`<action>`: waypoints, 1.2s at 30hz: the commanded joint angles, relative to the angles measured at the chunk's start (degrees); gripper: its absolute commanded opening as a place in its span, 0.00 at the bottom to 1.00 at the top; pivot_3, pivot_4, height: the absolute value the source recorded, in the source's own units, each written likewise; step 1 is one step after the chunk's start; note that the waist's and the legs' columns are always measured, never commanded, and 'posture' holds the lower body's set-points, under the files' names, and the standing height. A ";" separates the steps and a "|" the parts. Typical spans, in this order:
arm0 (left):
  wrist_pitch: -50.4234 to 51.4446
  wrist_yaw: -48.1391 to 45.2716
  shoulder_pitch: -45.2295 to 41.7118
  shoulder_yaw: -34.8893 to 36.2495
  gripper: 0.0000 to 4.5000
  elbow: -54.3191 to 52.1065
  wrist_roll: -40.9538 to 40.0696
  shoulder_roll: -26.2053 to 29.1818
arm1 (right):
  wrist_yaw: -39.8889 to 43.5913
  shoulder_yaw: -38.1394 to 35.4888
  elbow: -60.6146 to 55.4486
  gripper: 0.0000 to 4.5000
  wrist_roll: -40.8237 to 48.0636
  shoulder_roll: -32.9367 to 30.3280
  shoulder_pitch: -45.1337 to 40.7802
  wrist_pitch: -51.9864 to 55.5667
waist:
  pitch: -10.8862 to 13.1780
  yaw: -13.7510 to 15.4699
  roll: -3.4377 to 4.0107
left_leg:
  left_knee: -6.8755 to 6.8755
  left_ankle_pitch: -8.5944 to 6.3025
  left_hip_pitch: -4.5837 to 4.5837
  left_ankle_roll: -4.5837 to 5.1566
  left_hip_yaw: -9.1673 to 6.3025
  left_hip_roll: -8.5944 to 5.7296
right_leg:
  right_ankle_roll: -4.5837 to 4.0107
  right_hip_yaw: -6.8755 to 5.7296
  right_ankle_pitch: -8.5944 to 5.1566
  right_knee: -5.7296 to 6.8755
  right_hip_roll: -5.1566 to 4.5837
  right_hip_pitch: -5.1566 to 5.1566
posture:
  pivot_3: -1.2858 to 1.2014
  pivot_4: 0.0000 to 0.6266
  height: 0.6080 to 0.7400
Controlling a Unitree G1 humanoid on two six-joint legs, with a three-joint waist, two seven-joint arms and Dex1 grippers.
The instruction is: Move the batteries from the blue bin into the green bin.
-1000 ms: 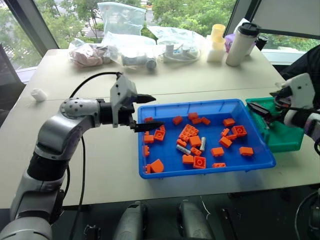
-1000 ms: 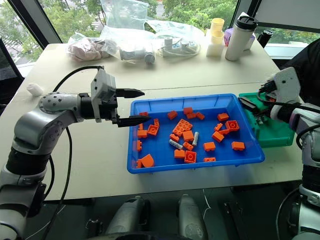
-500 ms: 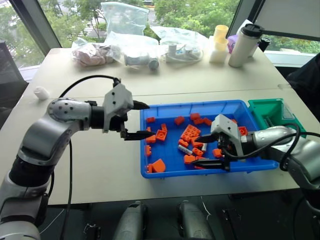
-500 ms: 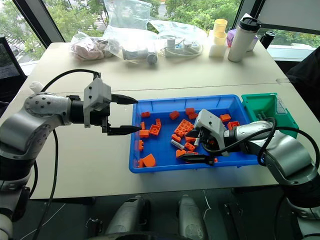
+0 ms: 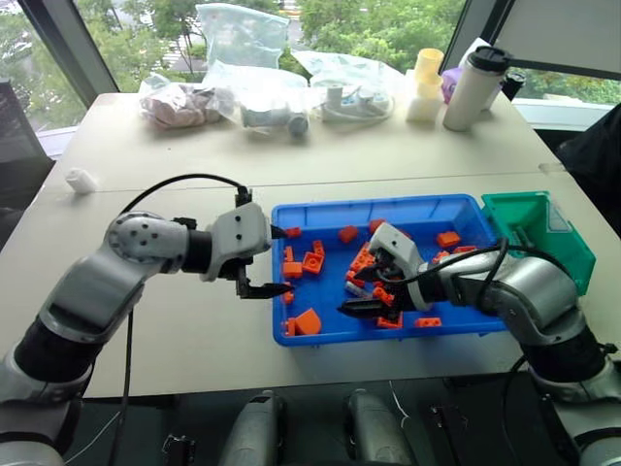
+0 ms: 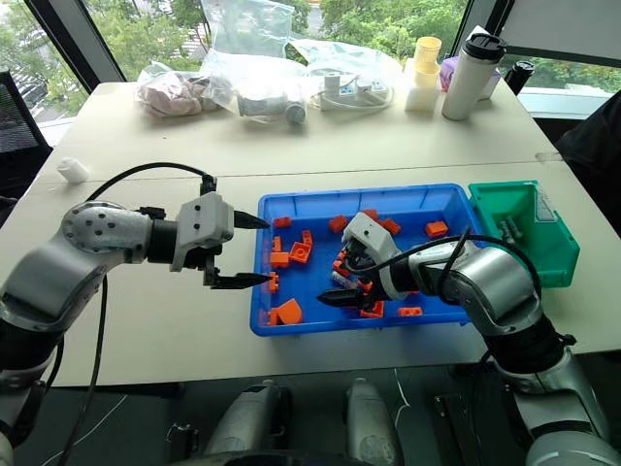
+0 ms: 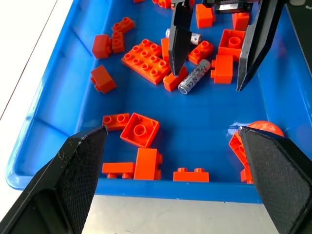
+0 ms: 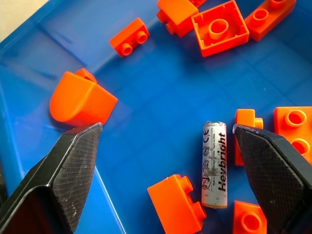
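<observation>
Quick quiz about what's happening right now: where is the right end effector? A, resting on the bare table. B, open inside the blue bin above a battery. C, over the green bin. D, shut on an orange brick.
B: the right end effector is spread open inside the blue bin, with a battery lying between its fingers.

beige table [image 5: 408, 155], windows [image 5: 359, 24], green trees [image 5: 388, 29]

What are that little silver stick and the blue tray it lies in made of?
The battery looks like metal with a matte silver printed wrap: lettering runs along its side. The blue bin looks like smooth, glossy moulded plastic: its floor shows soft reflections and faint scuffs.
</observation>
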 commanded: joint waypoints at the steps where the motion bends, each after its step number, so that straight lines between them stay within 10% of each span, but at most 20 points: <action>1: -1.40 0.52 -0.49 0.75 1.00 0.06 1.31 -0.37 | -0.53 0.22 -0.61 0.99 0.09 -1.08 -1.05 1.27 | 0.00 0.04 0.00 | 0.00 0.00 0.00 0.00 0.00 0.00 | 0.00 0.00 0.00 0.00 0.00 0.00 | 0.52 0.24 1.00; 17: -3.20 0.49 -0.55 0.43 1.00 1.96 3.76 -2.39 | 2.21 10.70 1.36 0.99 -6.51 -4.95 -2.80 -6.80 | 0.00 -0.07 -0.01 | 0.01 0.00 0.00 0.01 0.00 0.00 | 0.00 -0.02 0.00 -0.01 0.01 0.00 | 0.52 0.24 1.00; 20: -3.11 0.55 -0.46 0.47 1.00 1.83 3.90 -2.55 | 1.30 11.73 3.35 0.80 -8.02 -3.25 -3.84 -7.01 | -0.01 -0.08 -0.02 | 0.01 0.00 0.00 0.01 0.00 0.00 | 0.00 -0.02 0.00 0.00 0.01 0.01 | 0.52 0.24 1.00; 27: -2.97 0.96 -0.06 0.45 1.00 1.62 4.64 -2.59 | 2.01 13.31 2.63 0.00 -9.61 -2.42 -4.01 -7.58 | -0.02 -0.03 -0.03 | 0.01 0.00 0.00 0.00 0.00 0.00 | 0.00 -0.02 0.00 0.00 0.00 0.01 | 0.52 0.24 1.00; 36: -2.76 0.45 -0.09 1.00 1.00 2.43 4.19 -2.58 | 0.98 9.19 2.78 0.00 -10.65 -2.11 -5.59 -8.60 | -0.02 -0.05 -0.03 | 0.01 0.00 0.00 0.00 -0.01 0.00 | 0.00 -0.02 0.00 0.00 0.00 0.01 | 0.52 0.24 1.00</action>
